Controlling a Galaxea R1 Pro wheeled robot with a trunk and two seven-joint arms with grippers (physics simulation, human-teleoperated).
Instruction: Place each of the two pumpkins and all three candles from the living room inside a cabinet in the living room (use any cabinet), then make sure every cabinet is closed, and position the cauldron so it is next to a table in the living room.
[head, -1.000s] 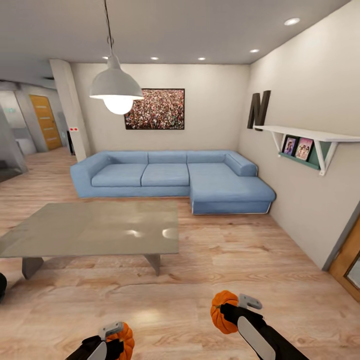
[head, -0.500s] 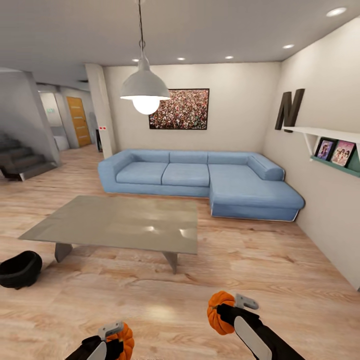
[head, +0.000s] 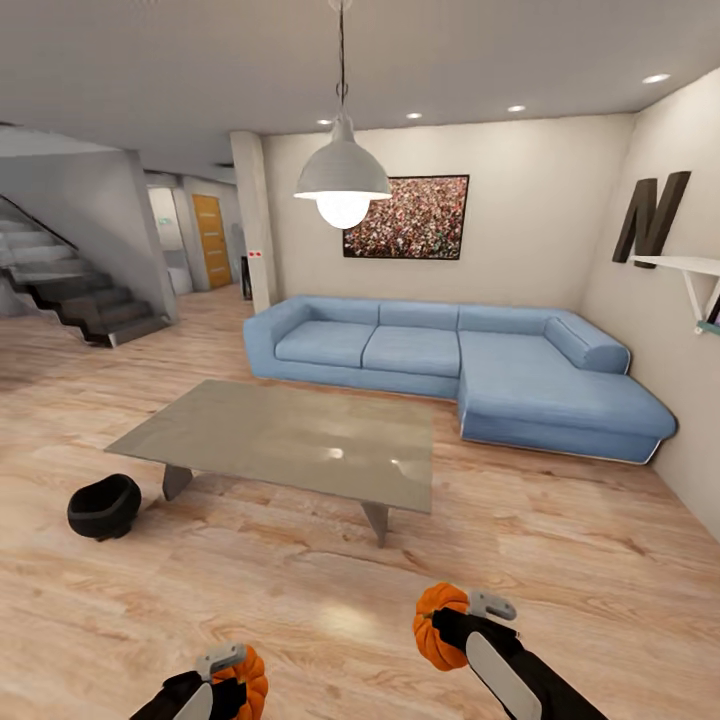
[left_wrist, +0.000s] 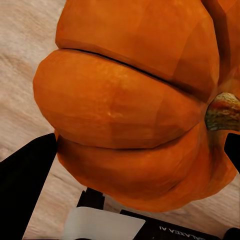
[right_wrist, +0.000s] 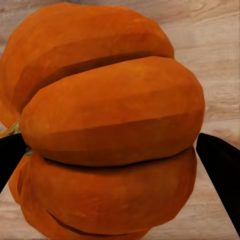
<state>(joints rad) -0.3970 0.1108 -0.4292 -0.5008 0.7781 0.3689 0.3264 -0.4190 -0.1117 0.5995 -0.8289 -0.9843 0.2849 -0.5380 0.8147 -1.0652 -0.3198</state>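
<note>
Two pumpkins carried at once, one per arm, presumably to spare a second trip to the cabinet. Left pumpkin (head: 248, 676) pinched in the left gripper (head: 232, 672), low at the head view's bottom edge; in the left wrist view, same pumpkin (left_wrist: 135, 100) pressed between dark fingers (left_wrist: 25, 180), stem off to one side. Right pumpkin (head: 440, 625) clamped in the right gripper (head: 455, 625), held out ahead of the forearm; right wrist view gives its ribbed flank (right_wrist: 110, 125) squeezed between black fingertips (right_wrist: 220, 170), wood floor beneath. Both held clear of the floor and close to the body, likely for steady travel.

Beyond the arms: black cauldron (head: 103, 505) on the floor just beside the near-left corner of the grey coffee table (head: 290, 440), seemingly already where the task wants it. Behind the table, blue corner sofa (head: 450, 365) against the far wall, pendant lamp (head: 342, 185) hanging above, framed picture (head: 405, 217) on the wall, staircase (head: 75, 290) at far left.

Judged as mid-transit, with the stowing of both pumpkins and the candles yet to do
</note>
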